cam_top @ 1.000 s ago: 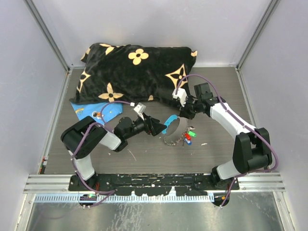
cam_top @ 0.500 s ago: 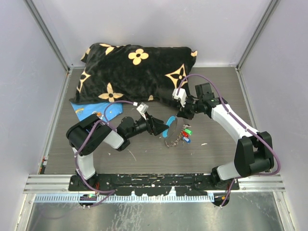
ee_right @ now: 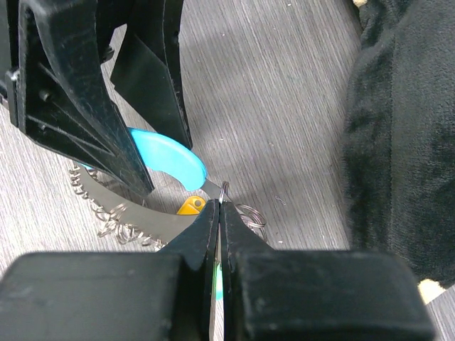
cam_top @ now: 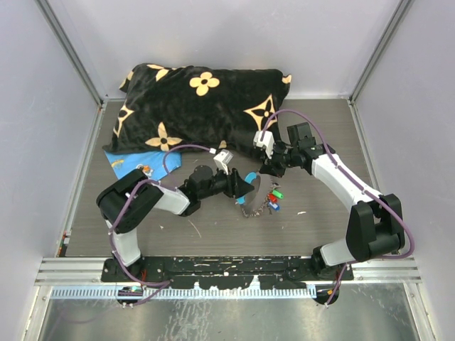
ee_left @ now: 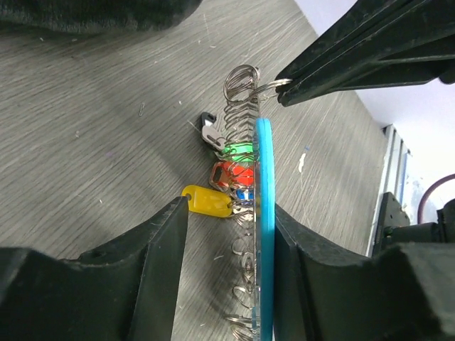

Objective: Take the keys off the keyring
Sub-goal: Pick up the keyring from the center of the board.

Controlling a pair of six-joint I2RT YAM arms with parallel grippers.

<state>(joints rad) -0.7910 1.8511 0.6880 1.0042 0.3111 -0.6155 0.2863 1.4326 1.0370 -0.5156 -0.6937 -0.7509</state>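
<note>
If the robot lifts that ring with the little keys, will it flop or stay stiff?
The keyring would probably be stiff: its band holds a clean curve while the right gripper pinches just one small loop. The keys would likely swing, since they hang loose from little loops. It seems light, as that tiny pinch props it on edge.

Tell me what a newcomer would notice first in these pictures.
The big black pillow with gold flower motifs fills the back of the table. In front of it stands the keyring, a grey band with a bright light-blue section, hung with keys whose heads are green, red, blue and yellow. The right tool pinches one end of the ring while the left tool straddles it, jaws apart.
</note>
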